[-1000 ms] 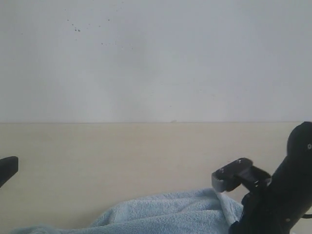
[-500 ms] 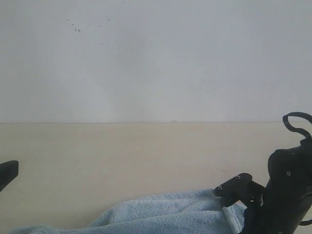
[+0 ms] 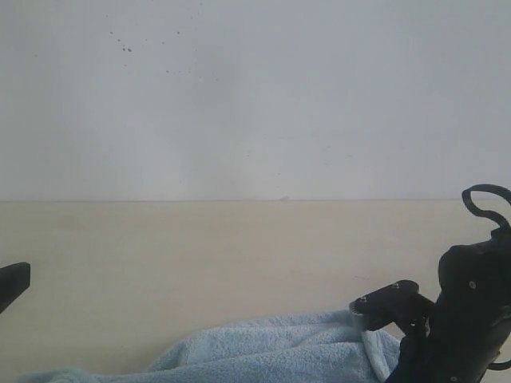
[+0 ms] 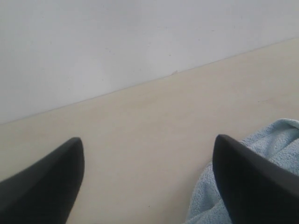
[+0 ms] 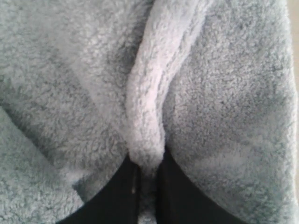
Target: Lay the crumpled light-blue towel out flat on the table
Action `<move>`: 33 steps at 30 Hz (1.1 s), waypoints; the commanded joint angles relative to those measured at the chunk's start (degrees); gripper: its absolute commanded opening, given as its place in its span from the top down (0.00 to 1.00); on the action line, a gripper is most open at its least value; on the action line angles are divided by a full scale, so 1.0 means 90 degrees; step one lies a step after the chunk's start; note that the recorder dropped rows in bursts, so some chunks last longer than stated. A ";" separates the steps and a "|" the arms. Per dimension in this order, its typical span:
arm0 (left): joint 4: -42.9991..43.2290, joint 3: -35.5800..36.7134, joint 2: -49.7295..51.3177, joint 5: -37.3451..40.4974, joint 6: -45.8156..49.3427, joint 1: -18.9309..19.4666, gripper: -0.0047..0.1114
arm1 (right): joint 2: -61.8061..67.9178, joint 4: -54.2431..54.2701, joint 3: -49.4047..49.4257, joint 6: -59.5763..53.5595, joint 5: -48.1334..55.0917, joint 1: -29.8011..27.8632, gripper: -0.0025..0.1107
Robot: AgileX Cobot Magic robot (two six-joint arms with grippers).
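Your right gripper (image 5: 148, 162) pinches a raised fold of the towel (image 5: 70, 93) — your left gripper (image 4: 148, 142) hangs wide open over the table (image 4: 140, 112).

The off-arm camera sits low, near tabletop height, facing the grey-white wall (image 3: 255, 96) across the smooth pale beige table (image 3: 200, 255). My left wrist camera looks out between my black left fingers (image 4: 42, 186) over that table to the same wall. My right wrist camera sits very close: pale light-blue fluffy towel (image 5: 219, 93) fills it beyond my right fingertips (image 5: 114, 198). All three views catch that towel.
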 commanded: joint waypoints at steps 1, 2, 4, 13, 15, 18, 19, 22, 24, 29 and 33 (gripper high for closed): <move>0.0015 0.0025 -0.0004 0.0007 -0.0090 0.0003 0.34 | 0.0029 0.0012 0.0015 0.0146 -0.0097 0.0000 0.98; 0.0015 0.0025 -0.0004 0.0007 -0.0090 0.0003 0.34 | 0.0029 0.0012 0.0015 0.0146 -0.0056 0.0000 0.98; 0.0015 0.0025 -0.0004 0.0007 -0.0090 0.0003 0.34 | 0.0029 0.0012 0.0015 0.0146 0.0100 0.0000 0.95; 0.0015 0.0025 -0.0004 0.0007 -0.0090 0.0003 0.34 | 0.0029 -0.0066 0.0015 0.0165 0.0376 0.0000 0.62; 0.0015 0.0025 -0.0004 0.0007 -0.0090 0.0003 0.34 | 0.0029 -0.0066 0.0015 0.0185 0.0376 0.0000 0.62; 0.0015 0.0025 -0.0004 0.0007 -0.0090 0.0003 0.34 | 0.0029 -0.0066 -0.0051 0.0214 0.0414 0.0000 0.62; 0.0015 0.0025 -0.0004 0.0007 -0.0090 0.0003 0.34 | 0.0029 -0.0083 -0.0141 0.0214 0.0518 0.0000 0.62; 0.0015 0.0025 -0.0004 0.0007 -0.0090 0.0003 0.34 | 0.0029 -0.0277 -0.0287 0.0379 0.0762 0.0000 0.62; 0.0015 0.0025 -0.0004 0.0007 -0.0090 0.0003 0.34 | 0.0029 -0.0263 -0.0287 0.0379 0.0762 0.0000 0.62; 0.0015 0.0025 -0.0004 0.0007 -0.0090 0.0003 0.34 | 0.0029 -0.0421 -0.0287 0.0678 0.0773 0.0000 0.78; 0.0015 0.0025 -0.0004 0.0007 -0.0090 0.0003 0.34 | 0.0029 -0.0489 -0.0287 0.0734 0.0773 0.0000 0.98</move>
